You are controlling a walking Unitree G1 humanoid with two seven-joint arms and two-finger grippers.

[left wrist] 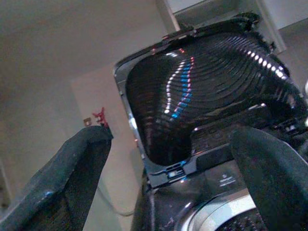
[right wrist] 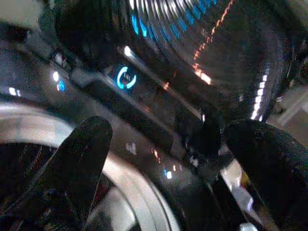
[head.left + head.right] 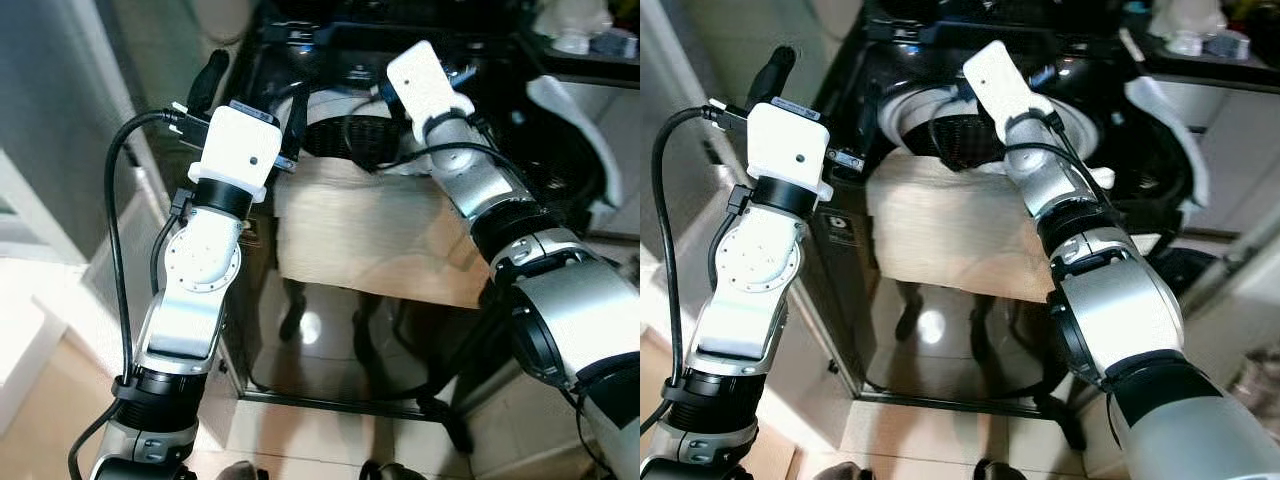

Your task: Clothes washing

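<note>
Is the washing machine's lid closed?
No, the lid stands raised above the washing machine, and a beige cloth hangs out over the front edge of the open drum.

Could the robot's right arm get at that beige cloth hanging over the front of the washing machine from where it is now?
Probably yes. The right gripper is open and poised over the washer's drum opening, with the beige cloth draped over the front rim just below the arm. Nothing stands between them; the lid is up.
</note>
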